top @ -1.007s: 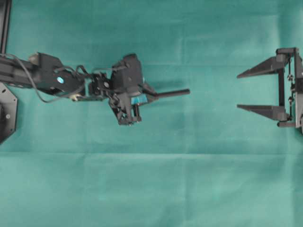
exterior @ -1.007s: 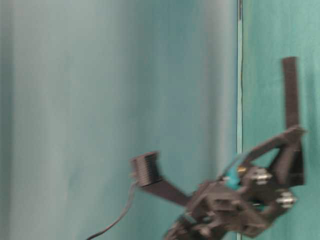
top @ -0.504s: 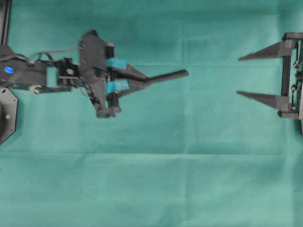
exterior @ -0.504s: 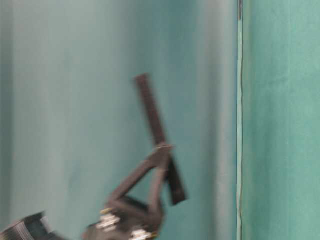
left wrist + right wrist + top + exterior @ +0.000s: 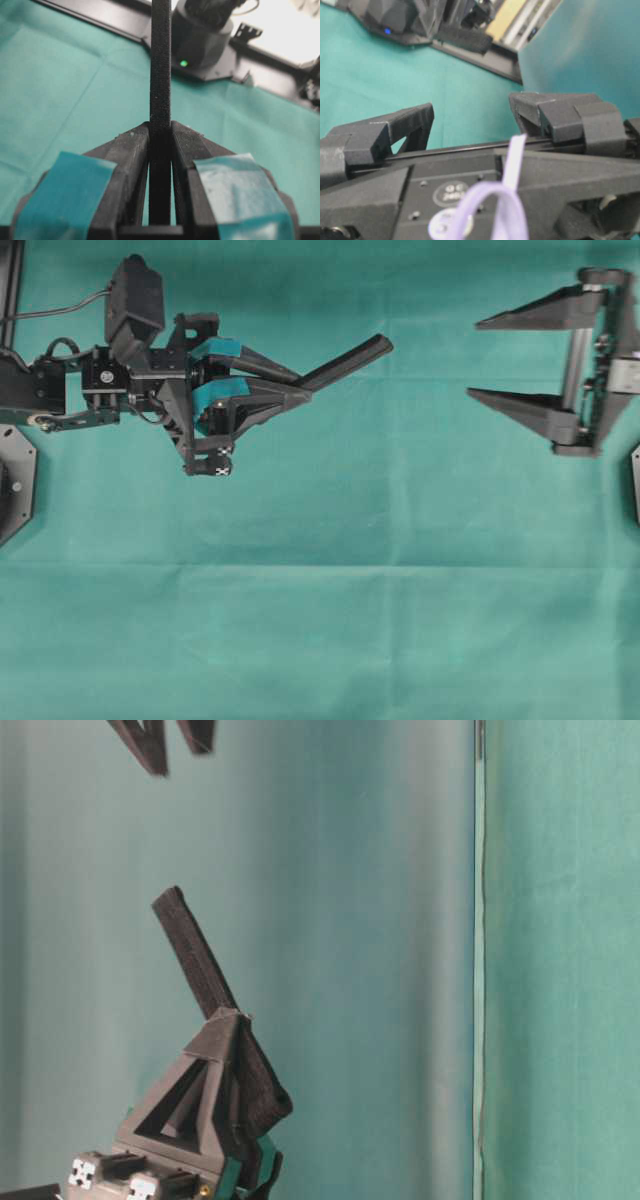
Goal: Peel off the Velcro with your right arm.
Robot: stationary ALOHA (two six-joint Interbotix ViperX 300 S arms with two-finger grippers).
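1. The left pincer [image 5: 300,392] is closed tight on the black strap [image 5: 345,359]. Its two fingers, with teal tape on them, press the strap from both sides, as the left wrist view shows clearly.
2. The strap sticks out past the fingertips, straight and stiff, and its free end points toward the far right of the green cloth [image 5: 330,600]. It is in the air above the far left part of the cloth.
3. In the table-level view the strap [image 5: 195,960] rises tilted from the fingers, and its lower end hangs out behind them.
4. The right pincer [image 5: 475,358] is wide open and holds nothing. Its two pointed black fingers aim at the strap from near the far right edge of the cloth, well apart from it.
5. A purple-white cable loop [image 5: 500,210] lies on the right wrist.
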